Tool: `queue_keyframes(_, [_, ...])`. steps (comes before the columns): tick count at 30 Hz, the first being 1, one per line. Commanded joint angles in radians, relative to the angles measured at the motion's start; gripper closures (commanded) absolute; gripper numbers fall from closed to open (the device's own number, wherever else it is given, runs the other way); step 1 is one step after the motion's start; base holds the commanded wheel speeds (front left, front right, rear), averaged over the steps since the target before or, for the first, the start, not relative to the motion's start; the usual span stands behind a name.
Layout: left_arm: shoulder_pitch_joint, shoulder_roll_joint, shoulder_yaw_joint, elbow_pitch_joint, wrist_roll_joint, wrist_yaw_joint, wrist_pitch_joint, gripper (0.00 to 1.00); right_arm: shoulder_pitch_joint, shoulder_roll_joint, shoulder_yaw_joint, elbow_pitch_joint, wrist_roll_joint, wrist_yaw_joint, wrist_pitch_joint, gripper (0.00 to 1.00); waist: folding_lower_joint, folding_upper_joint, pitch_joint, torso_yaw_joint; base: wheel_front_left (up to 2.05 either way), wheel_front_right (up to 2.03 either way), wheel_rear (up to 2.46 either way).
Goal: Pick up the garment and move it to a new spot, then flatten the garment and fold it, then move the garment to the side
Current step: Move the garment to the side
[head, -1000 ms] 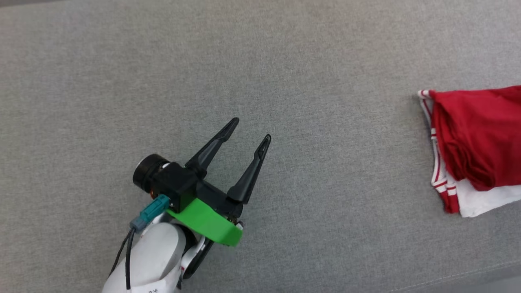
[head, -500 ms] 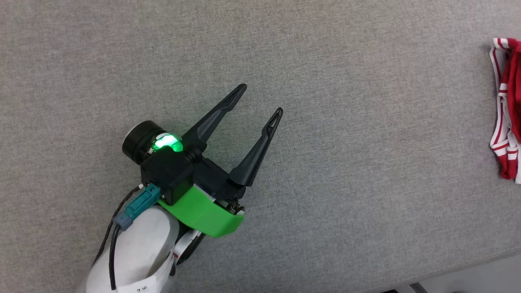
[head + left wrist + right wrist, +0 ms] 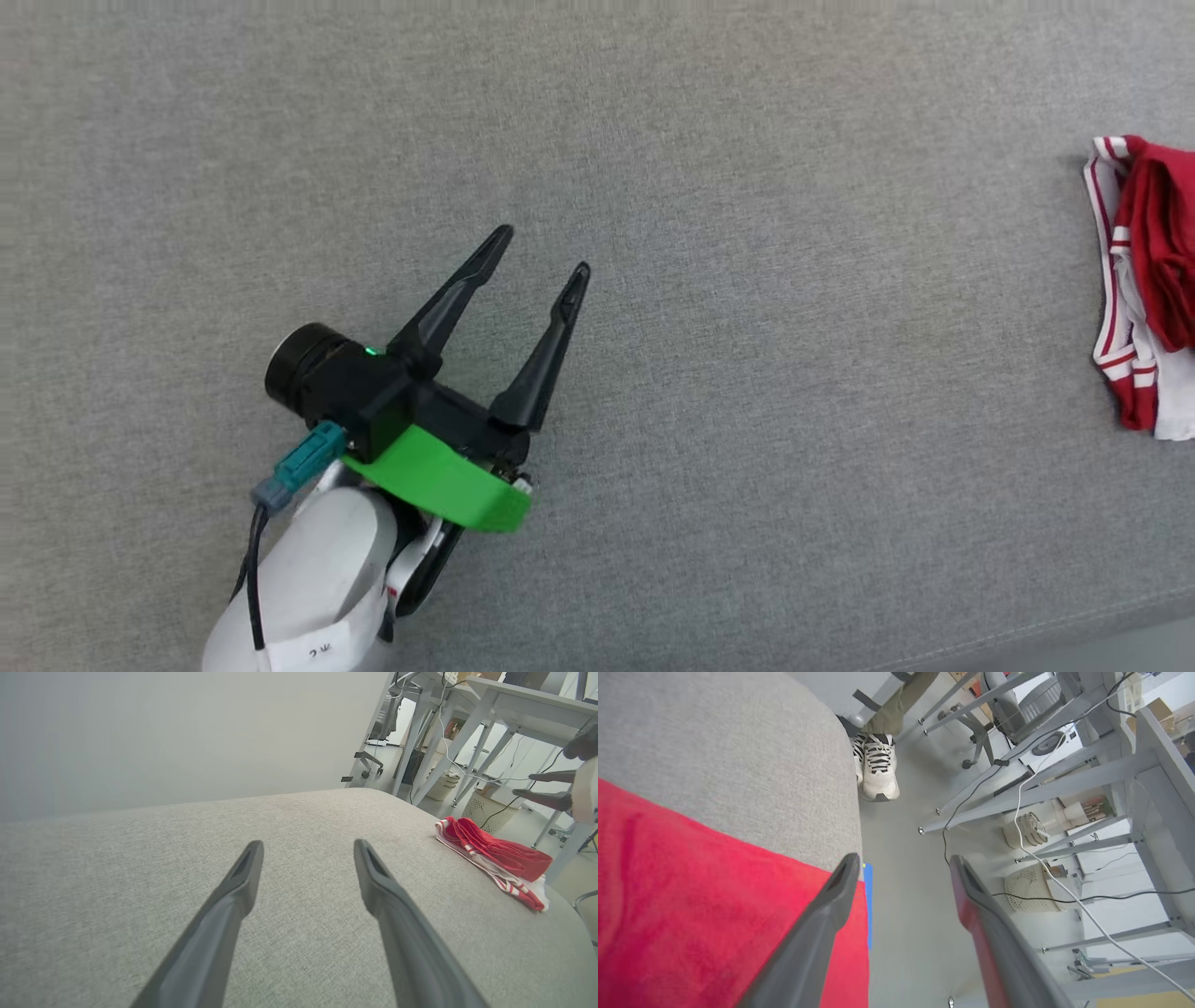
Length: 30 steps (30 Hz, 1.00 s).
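In your head view, the left gripper (image 3: pixel 546 249) sits at the lower left of the frame above the grey fabric surface (image 3: pixel 766 392). Its two dark fingers are spread in a wide V pointing toward the upper right, and it holds nothing. A green collar (image 3: pixel 439 478) rings its wrist. At the right edge, about mid-height, you find the garment (image 3: pixel 1162 233). It is a folded red bundle with red-and-white striped trim and a white patch, cut off by the frame and well apart from the left gripper.

In your left wrist view, the left gripper (image 3: pixel 308 846) rises from the bottom centre, fingers parted, with grey surface (image 3: pixel 140 882) between them. The garment (image 3: pixel 504 856) lies at middle right, near the surface's rounded edge. Above it, at the right edge, you see the right gripper (image 3: pixel 523 785), its fingers apart and clear of the cloth.

In your right wrist view, the garment (image 3: pixel 691 914) spreads red across the lower left, on the grey surface (image 3: pixel 714 756). The right gripper (image 3: pixel 903 860) stands open, with pale floor showing between its tips and nothing gripped. Its left finger crosses the red cloth in the picture, but you cannot tell if it touches. A person's white shoes (image 3: pixel 878 767) stand at top centre, beside the surface's edge. White table legs (image 3: pixel 1017 793) and a woven basket (image 3: pixel 1031 889) sit to the right.
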Motion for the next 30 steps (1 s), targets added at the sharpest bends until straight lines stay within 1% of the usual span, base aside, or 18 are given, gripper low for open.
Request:
queue_keyframes(1, [0.024, -0.003, 0.013, 0.016, -0.013, 0.006, -0.009, 0.0, -0.005, 0.019, 0.006, -0.019, 0.022, -0.001, -0.016, 0.0, 0.0, -0.0001, -0.09, 0.027, 0.0, 0.0, 0.0])
queue_keyframes(5, [0.072, -0.013, 0.064, 0.063, -0.031, 0.019, -0.013, 0.0, 0.011, 0.072, 0.034, -0.089, 0.099, -0.001, -0.038, 0.0, 0.0, -0.0001, -0.168, 0.044, 0.0, 0.0, 0.0])
queue_keyframes(9, [0.121, -0.026, 0.133, 0.09, -0.04, 0.03, -0.014, 0.0, 0.054, 0.142, 0.065, -0.179, 0.186, -0.001, -0.043, 0.0, 0.0, -0.0001, -0.235, 0.062, 0.0, 0.0, 0.0])
queue_keyframes(14, [0.181, -0.053, 0.222, 0.112, -0.037, 0.042, -0.014, 0.0, 0.145, 0.236, 0.097, -0.304, 0.282, -0.001, -0.06, 0.0, 0.0, -0.0001, -0.295, 0.084, 0.0, 0.0, 0.0])
queue_keyframes(18, [0.219, -0.075, 0.259, 0.137, -0.026, 0.037, -0.014, 0.0, 0.229, 0.308, 0.114, -0.379, 0.324, -0.001, -0.081, 0.0, 0.0, -0.0001, -0.329, 0.104, 0.0, 0.0, 0.0])
queue_keyframes(23, [0.254, -0.104, 0.31, 0.156, -0.013, 0.028, -0.014, 0.0, 0.324, 0.394, 0.136, -0.423, 0.366, -0.001, -0.126, 0.0, 0.0, -0.0001, -0.365, 0.121, 0.0, 0.0, 0.0])
queue_keyframes(29, [0.297, -0.139, 0.357, 0.182, 0.035, 0.014, -0.014, 0.0, 0.418, 0.482, 0.145, -0.414, 0.379, -0.001, -0.177, 0.0, 0.0, -0.0001, -0.399, 0.142, 0.0, 0.0, 0.0])
queue_keyframes(30, [0.315, -0.159, 0.381, 0.201, 0.063, 0.01, -0.014, 0.0, 0.456, 0.518, 0.138, -0.4, 0.372, -0.001, -0.203, 0.0, 0.0, -0.0001, -0.41, 0.151, 0.0, 0.0, 0.0])
